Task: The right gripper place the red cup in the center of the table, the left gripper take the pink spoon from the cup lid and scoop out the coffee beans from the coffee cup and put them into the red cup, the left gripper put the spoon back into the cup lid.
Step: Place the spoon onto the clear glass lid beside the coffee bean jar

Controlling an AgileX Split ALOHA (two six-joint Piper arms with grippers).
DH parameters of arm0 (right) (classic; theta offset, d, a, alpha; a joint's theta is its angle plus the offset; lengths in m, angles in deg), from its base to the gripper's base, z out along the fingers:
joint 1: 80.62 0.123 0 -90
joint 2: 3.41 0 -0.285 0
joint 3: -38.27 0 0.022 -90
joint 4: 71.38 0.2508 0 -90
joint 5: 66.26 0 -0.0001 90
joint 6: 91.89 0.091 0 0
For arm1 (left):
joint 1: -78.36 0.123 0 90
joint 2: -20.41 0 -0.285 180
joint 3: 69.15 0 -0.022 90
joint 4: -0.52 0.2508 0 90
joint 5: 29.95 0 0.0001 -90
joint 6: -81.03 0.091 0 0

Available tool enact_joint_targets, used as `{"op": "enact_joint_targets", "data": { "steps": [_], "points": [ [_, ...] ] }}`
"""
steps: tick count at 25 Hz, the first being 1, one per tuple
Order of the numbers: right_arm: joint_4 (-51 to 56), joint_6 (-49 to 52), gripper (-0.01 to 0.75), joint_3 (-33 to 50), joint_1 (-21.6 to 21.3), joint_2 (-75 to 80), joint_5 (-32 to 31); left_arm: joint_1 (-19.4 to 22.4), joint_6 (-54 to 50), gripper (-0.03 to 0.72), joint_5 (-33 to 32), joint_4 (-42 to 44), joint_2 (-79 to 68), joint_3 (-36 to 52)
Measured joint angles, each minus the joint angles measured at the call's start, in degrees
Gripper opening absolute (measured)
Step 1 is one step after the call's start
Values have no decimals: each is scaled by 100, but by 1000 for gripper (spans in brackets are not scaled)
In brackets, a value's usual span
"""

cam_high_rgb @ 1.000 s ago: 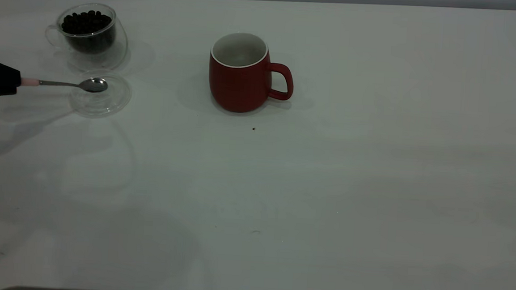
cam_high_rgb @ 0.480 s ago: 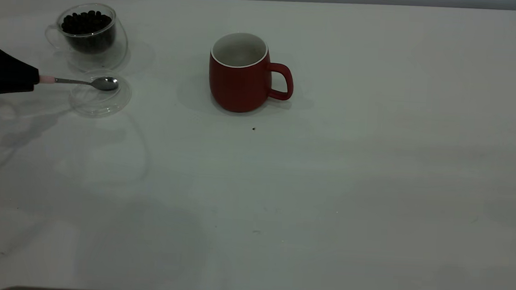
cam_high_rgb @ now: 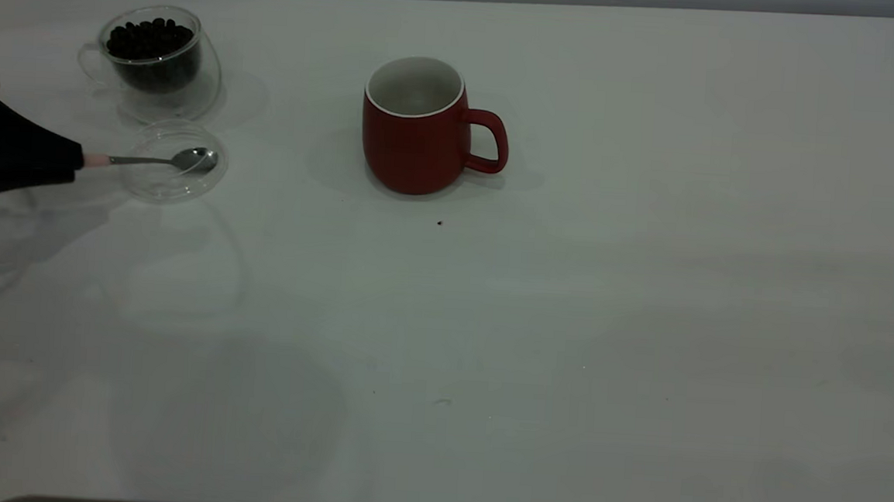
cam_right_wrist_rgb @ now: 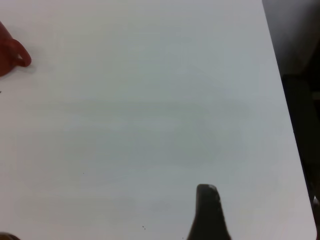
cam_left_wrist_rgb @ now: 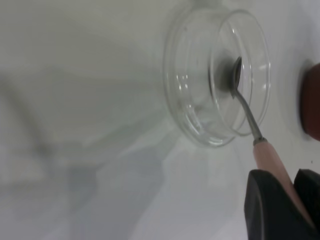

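Observation:
My left gripper (cam_high_rgb: 72,158) comes in from the table's left edge, shut on the pink handle of the pink spoon (cam_high_rgb: 150,161). The spoon's metal bowl sits inside the rim of the clear cup lid (cam_high_rgb: 158,183), low over its floor, and looks empty. The left wrist view shows the same: fingers (cam_left_wrist_rgb: 267,205) clamp the spoon (cam_left_wrist_rgb: 267,160) and its bowl lies in the lid (cam_left_wrist_rgb: 190,115). The coffee cup (cam_high_rgb: 193,84) with coffee beans (cam_high_rgb: 149,37) stands just behind the lid. The red cup (cam_high_rgb: 415,136) stands upright mid-table, handle to the right. My right gripper (cam_right_wrist_rgb: 207,215) hangs over bare table near the right edge.
The white table (cam_high_rgb: 605,330) stretches bare to the right of and in front of the red cup, with a few dark specks (cam_high_rgb: 439,223). Its right edge (cam_right_wrist_rgb: 280,100) borders a dark drop-off. A dark strip runs along the near edge.
My left gripper has carried the spoon rightward and then slightly toward the table's front, and the spoon's bowl now sits lower, inside the lid. The cups have not moved.

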Motion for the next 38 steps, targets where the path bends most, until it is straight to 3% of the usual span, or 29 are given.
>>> {"op": "enact_joint_targets", "data": {
  "steps": [16, 27, 34, 38],
  "points": [
    [0, 0, 591, 0, 0, 0, 0, -83, 371, 133, -30, -592, -77, 0],
    [0, 0, 591, 0, 0, 0, 0, -83, 376, 302, -20, -651, -77, 0],
    [0, 0, 591, 0, 0, 0, 0, -83, 387, 352, -20, -651, -77, 0],
    [0, 0, 591, 0, 0, 0, 0, -83, 392, 418, 44, -651, -77, 0]
  ]
}}
